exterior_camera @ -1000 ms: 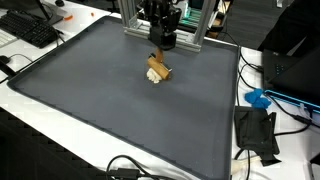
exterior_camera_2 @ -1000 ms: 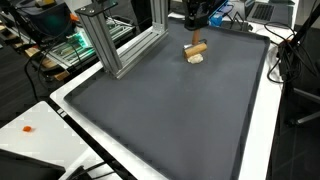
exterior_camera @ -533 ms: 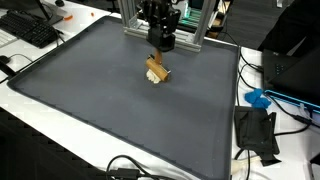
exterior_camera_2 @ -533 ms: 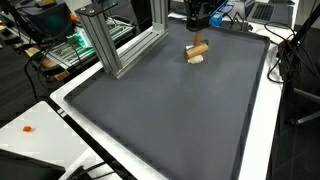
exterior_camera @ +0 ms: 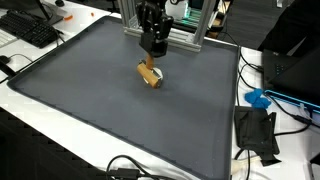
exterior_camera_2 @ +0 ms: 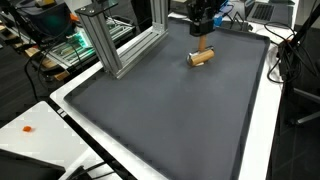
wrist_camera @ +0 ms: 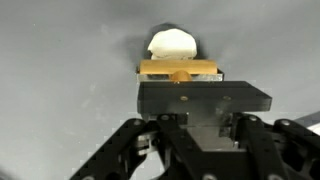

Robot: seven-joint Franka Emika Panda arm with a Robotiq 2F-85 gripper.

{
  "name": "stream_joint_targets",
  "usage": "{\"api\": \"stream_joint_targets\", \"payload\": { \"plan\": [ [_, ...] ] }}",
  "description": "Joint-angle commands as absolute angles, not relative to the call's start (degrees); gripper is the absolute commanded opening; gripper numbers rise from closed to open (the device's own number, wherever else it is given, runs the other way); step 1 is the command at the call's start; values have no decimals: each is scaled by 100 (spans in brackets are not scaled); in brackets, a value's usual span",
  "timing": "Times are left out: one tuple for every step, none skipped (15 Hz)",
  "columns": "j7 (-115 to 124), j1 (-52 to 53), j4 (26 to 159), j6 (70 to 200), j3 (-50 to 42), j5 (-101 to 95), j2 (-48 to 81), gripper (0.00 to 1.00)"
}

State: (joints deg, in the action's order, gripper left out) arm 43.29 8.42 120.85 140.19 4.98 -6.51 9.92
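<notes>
My gripper hangs over the far part of a dark grey mat, close to the aluminium frame. It is shut on a small tan wooden piece beside a separate white rounded lump. The piece sits right under the fingers in both exterior views, at or just above the mat. In the wrist view the gripper points at the tan bar, with the white lump beyond it. The dark gripper body hides the fingertips there.
An aluminium frame stands along the mat's far edge. A keyboard lies on the white table. A black box and a blue item sit beside the mat. Cables lie at the near edge.
The gripper has shifted away from the far edge of the mat. The wooden piece moved with it and turned, so it now looks more slanted.
</notes>
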Motion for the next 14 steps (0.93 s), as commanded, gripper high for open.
{"api": "stream_joint_targets", "payload": {
  "plan": [
    [4562, 944, 12110, 14168, 367, -864, 1081, 23],
    [4434, 929, 12115, 14116, 393, -754, 1065, 23],
    [4250, 899, 12123, 14043, 444, -573, 1039, 23],
    [4110, 888, 12125, 13921, 467, -514, 1009, 23],
    [3944, 864, 12130, 13866, 501, -382, 992, 23],
    [3668, 834, 12134, 13786, 540, -230, 968, 23],
    [3389, 811, 12132, 13710, 566, -79, 952, 23],
    [3151, 806, 12116, 13594, 572, 34, 939, 23],
    [2942, 804, 12101, 13500, 566, 130, 932, 23],
    [2756, 806, 12076, 13380, 553, 182, 930, 23],
    [2584, 808, 12054, 13271, 544, 232, 929, 23],
    [2465, 816, 12036, 13165, 528, 200, 930, 23],
    [2306, 816, 12032, 13074, 527, 185, 928, 23],
    [2174, 817, 12027, 13028, 525, 146, 927, 23]
  ]
}}
